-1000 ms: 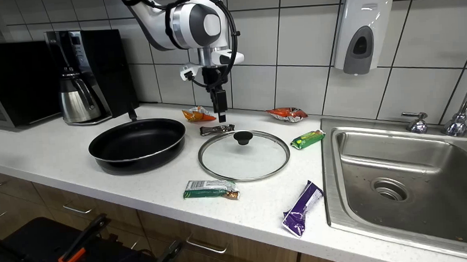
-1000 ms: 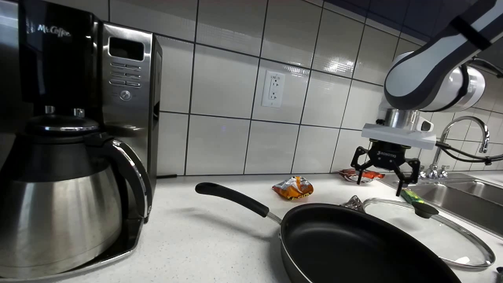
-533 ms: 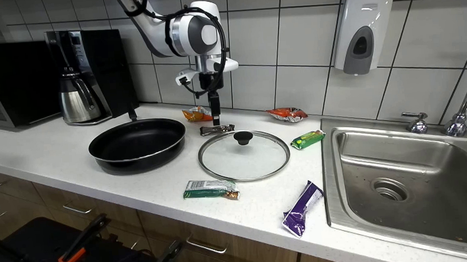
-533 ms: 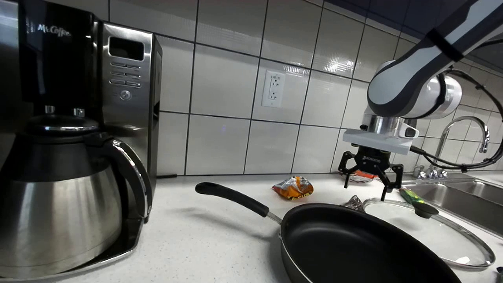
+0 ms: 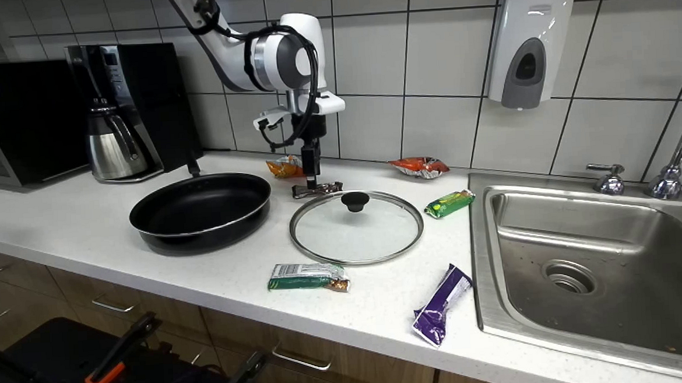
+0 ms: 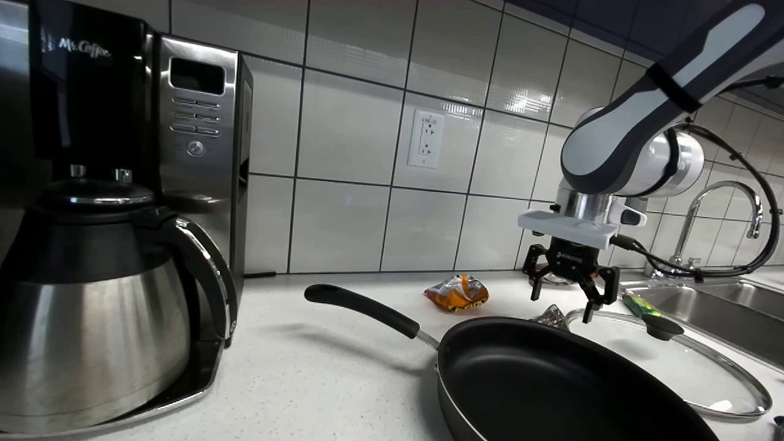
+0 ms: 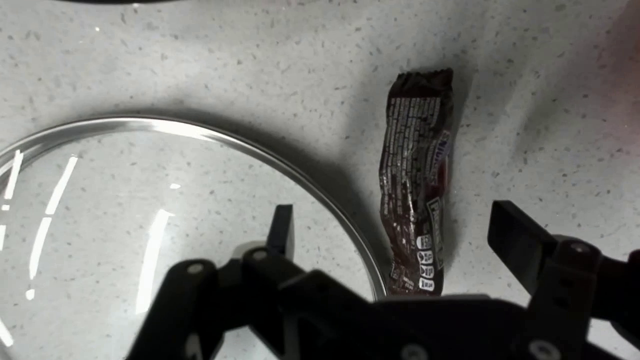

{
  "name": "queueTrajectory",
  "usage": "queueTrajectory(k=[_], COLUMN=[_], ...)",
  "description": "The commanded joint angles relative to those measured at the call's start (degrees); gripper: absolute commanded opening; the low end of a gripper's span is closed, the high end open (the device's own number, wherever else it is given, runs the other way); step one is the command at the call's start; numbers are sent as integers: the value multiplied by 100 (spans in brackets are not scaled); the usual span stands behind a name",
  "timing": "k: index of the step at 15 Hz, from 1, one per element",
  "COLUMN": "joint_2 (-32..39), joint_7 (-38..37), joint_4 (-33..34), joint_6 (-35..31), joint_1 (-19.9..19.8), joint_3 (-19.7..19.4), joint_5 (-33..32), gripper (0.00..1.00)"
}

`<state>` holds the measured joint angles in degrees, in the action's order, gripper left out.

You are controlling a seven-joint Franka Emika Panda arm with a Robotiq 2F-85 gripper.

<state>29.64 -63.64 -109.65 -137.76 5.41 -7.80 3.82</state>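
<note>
Risking a strike on the glass lid (image 7: pixel 205 200), overlapped in the wrist view, if lowered unshifted. Holding nothing in the wide-spread gripper (image 7: pixel 395 223). Risking a pinched lid rim if closed around the brown-wrapped bar (image 7: pixel 414 185) lying just beside.

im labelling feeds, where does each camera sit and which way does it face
An exterior view: raised, before the counter, facing down at lid and sink; arm and gripper show.
An exterior view: low by the coffee maker, facing along the counter over pan; arm and gripper show.
Wrist view: on the wrist, facing down at the bar; gripper shows, fingers open.
Both exterior views share pan, lid and sink.
</note>
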Motion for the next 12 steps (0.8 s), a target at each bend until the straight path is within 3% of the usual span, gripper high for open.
queueTrajectory(k=[1,12], joint_2=[305,553], joint_7=[-461,-424], joint_4=[274,601], joint_6=[58,204], joint_1=[79,77], joint_3=[-35,16], joint_5=[-18,-20], gripper=[100,100])
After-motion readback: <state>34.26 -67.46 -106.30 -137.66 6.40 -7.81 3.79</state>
